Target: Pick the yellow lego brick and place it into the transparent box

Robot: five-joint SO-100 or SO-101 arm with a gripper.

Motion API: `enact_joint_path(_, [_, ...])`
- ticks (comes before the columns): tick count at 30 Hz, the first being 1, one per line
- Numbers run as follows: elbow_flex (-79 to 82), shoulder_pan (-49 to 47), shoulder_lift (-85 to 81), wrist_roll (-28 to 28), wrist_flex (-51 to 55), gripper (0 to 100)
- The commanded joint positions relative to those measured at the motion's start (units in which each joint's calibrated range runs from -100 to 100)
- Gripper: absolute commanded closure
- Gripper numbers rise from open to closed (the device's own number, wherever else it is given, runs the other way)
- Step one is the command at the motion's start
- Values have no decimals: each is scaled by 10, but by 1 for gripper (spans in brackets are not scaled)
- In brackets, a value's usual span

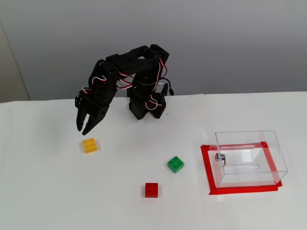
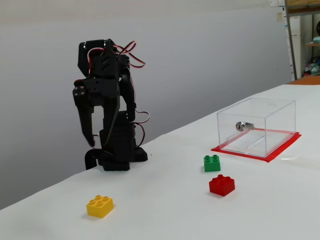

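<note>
The yellow lego brick [image 1: 89, 144] lies on the white table, left of centre; it also shows low at the front left in the other fixed view [image 2: 100, 205]. My gripper [image 1: 82, 130] hangs above the table just behind the brick, pointing down, apart from it. Its jaws stand a little open with nothing between them. In the side fixed view the gripper [image 2: 98, 144] is well above the table. The transparent box [image 1: 249, 157] stands at the right on a red mat, and nothing lies inside it [image 2: 257, 125].
A green brick [image 1: 175, 164] and a red brick [image 1: 151, 189] lie between the yellow brick and the box. The arm's base [image 1: 146, 108] stands at the back of the table. A small metal fitting [image 2: 241, 126] sits on the box's left wall.
</note>
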Motion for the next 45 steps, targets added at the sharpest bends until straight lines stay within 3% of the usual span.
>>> enact_joint_path(1, [-24,30,31,-1,4,84])
enact_joint_path(11, [-23,39,129,-3,6,83])
enact_joint_path(22, [-23,36,170,-4,79,82])
enact_joint_path(29, [-24,35,166,-19,75,61])
enact_joint_path(39, [-22,33,170,-73,35,60])
enact_joint_path(45, [-18,37,170,-76,2,60])
